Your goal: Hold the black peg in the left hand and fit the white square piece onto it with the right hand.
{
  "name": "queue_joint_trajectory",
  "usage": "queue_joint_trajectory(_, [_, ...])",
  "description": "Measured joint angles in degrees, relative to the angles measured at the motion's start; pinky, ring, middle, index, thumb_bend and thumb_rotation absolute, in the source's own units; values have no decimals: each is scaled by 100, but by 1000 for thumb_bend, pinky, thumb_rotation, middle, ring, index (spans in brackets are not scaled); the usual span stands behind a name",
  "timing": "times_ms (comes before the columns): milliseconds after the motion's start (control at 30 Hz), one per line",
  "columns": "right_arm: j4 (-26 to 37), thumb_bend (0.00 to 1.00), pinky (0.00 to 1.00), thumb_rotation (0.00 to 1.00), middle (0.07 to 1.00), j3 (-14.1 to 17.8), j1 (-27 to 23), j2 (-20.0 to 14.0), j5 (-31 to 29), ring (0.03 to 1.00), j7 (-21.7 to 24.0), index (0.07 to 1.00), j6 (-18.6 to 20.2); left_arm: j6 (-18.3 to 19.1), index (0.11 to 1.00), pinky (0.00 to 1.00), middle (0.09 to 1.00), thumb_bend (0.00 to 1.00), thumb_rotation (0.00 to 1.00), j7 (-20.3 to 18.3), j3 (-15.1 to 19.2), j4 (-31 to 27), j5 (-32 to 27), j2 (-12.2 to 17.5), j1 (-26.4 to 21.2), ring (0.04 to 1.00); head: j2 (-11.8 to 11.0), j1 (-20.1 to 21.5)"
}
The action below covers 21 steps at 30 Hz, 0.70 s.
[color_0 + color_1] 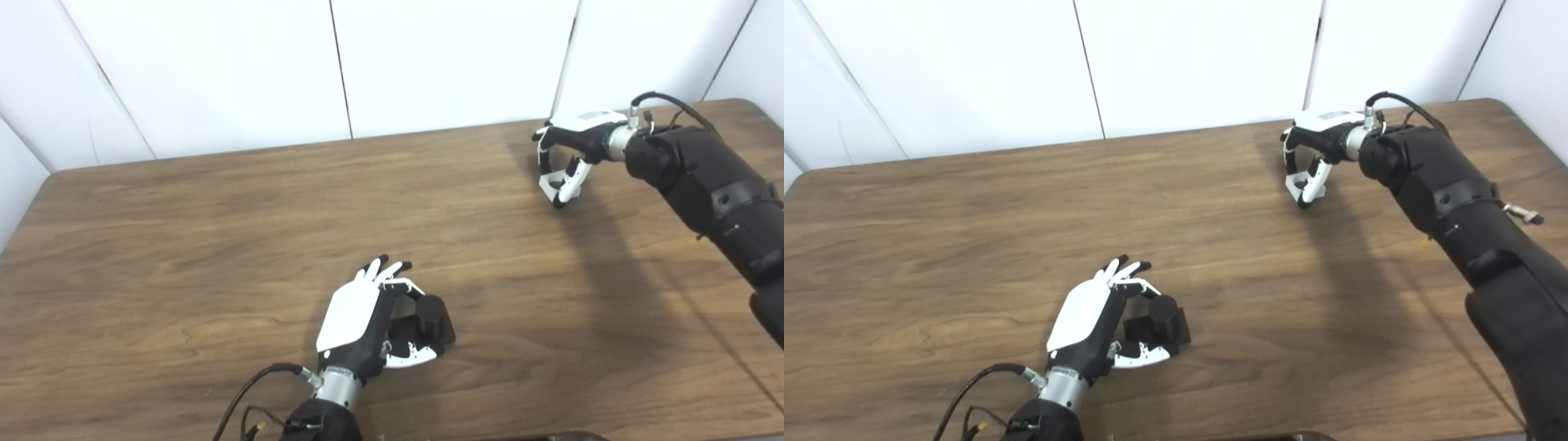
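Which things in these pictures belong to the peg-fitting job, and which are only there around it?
Belong to the job:
- black peg on its square black base
- small white square piece
- left hand, fingers curved beside the peg
- right hand, closed around the white piece

Only there:
- brown wooden table
- white wall panels

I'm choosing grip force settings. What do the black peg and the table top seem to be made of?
The black peg, beside the left hand, looks like matte plastic, perhaps printed: dull black, no glints, crisp moulded edges. The table looks like wood or wood-grain laminate with a satin finish: brown streaked grain with a soft sheen. Which one, the pictures leave open.
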<state>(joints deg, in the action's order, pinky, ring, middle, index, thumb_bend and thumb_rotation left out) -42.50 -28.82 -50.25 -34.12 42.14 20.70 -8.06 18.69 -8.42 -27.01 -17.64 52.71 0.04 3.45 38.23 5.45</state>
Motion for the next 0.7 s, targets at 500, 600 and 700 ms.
queue_joint_trajectory(500, [664, 524, 966, 153, 921, 10, 222, -151, 15, 1000, 198, 491, 48, 15, 489, 1000, 907, 516, 66, 5, -22, 1, 5, -4, -6, 1000, 9, 26])
queue_joint_trajectory(600, [1173, 524, 975, 153, 925, 55, 404, -206, 18, 1000, 439, 491, 162, 15, 489, 1000, 909, 515, 66, 10, -18, 2, 5, -2, -7, 1000, 0, 35])
queue_joint_trajectory(700, [1661, 524, 984, 153, 926, 95, 528, -233, 64, 1000, 730, 491, 373, 15, 489, 1000, 908, 515, 66, 13, -15, 7, 4, 0, -13, 1000, 0, 26])
